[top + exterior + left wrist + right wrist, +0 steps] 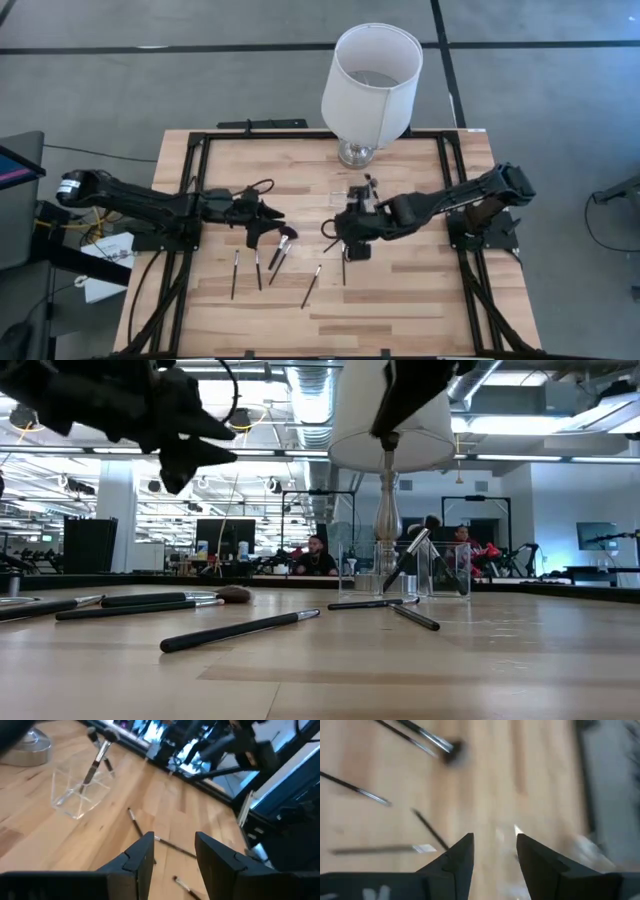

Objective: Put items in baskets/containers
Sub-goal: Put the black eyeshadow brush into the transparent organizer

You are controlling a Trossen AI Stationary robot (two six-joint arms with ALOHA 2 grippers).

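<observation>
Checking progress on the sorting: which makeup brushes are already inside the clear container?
The silver-ferruled brush leaning tilted inside the clear container near the lamp base; a second brush leans in it too, and the other brushes lie flat on the table.

left arm: reaches in from frame left, left gripper (pixel 268 222) jaws apart, empty | right arm: from right, right gripper (pixel 345 238) mid-frame, jaws parted, empty

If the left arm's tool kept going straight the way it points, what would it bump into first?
Probably a thin brush lying on the table just ahead of the left tool; depth is hard to judge. The clear tray sits off to one side.
</observation>
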